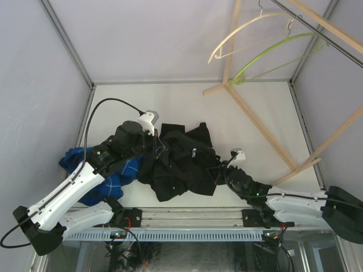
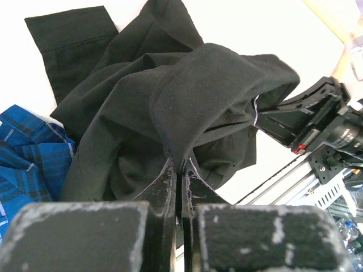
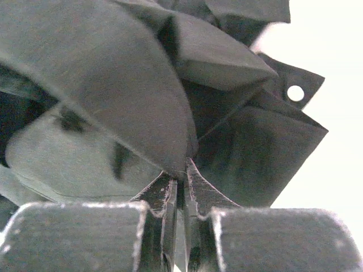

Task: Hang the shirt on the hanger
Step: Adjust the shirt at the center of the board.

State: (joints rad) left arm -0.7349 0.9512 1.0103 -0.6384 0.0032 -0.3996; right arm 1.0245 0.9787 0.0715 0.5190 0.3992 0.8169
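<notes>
- Shirts, 2: black shirt crumpled at centre of the top view; blue plaid shirt at lower left.
- Hangers, 2, upper right: lime-green hanger, cream hanger.
- Grippers, 2: left gripper and right gripper, each clamped fully on a black shirt fold.

Left gripper and right gripper touch the crumpled shirt.

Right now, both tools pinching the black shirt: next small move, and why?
Probably raise both tools a little and draw them apart. The left tool and right tool each pinch a fold of the black shirt, bunched on the table beside the blue plaid shirt; it likely needs spreading before going on the green hanger.
</notes>
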